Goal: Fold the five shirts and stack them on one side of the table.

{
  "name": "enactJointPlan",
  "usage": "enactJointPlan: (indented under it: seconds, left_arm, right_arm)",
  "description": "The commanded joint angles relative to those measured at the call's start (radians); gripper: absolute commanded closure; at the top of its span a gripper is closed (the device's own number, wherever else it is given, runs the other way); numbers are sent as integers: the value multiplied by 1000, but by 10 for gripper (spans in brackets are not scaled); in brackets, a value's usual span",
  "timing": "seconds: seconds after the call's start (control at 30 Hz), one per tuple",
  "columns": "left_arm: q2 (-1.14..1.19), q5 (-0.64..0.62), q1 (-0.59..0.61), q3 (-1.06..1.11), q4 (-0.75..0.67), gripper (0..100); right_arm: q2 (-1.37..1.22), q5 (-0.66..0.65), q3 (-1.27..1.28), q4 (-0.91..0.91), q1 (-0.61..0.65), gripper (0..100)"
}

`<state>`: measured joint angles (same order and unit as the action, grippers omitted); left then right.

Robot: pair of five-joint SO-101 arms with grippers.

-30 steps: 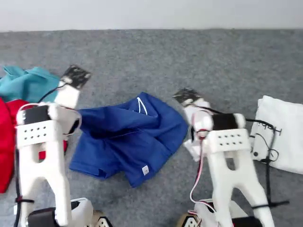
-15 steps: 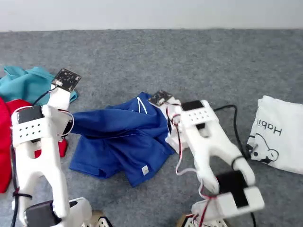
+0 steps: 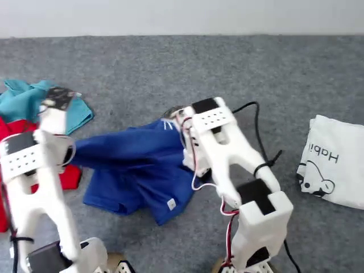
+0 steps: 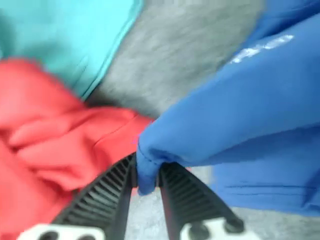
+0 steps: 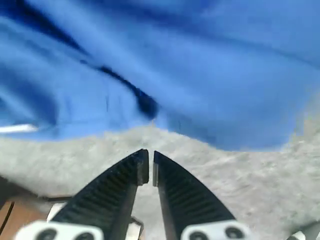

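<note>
A blue shirt [image 3: 136, 165] lies crumpled in the middle of the grey carpet. One edge of it is stretched out toward the left arm [image 3: 34, 165]. My left gripper [image 4: 146, 181] is shut on a fold of the blue shirt [image 4: 240, 115], above the red shirt [image 4: 55, 145]. The right arm [image 3: 219, 142] stands over the blue shirt's right side. My right gripper [image 5: 150, 167] is shut with nothing in it, over bare carpet just off the blue shirt's [image 5: 165, 65] hem.
A teal shirt [image 3: 23, 102] and a red shirt [image 3: 8, 131] lie at the left edge, partly behind the left arm. A white printed shirt [image 3: 335, 159] lies at the right edge. Bare carpet [image 3: 227, 68] stretches along the back.
The right arm swung left from beside the white shirt to over the blue shirt's right side. The left arm pulled the blue shirt's edge leftward, stretching it out.
</note>
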<state>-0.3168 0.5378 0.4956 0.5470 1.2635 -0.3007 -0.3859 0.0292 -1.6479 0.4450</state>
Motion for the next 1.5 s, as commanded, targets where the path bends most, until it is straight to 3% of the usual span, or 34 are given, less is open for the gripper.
enactJointPlan:
  seconds: [0.0,0.33,0.6,0.83,1.47]
  left_arm:
    - [-2,-12,75,-5,-8,986]
    - [2,-8,92,-7,-31,985]
    - [2,-6,91,-12,-51,985]
    - [2,-6,91,-5,-51,985]
    - [2,-6,89,-5,-51,985]
  right_arm:
    - [7,31,-35,-42,77,973]
    - [-82,69,-43,97,343,974]
    - [-84,61,-180,-79,165,961]
    - [-94,60,-224,-140,93,760]
    - [-340,37,-227,2,87,757]
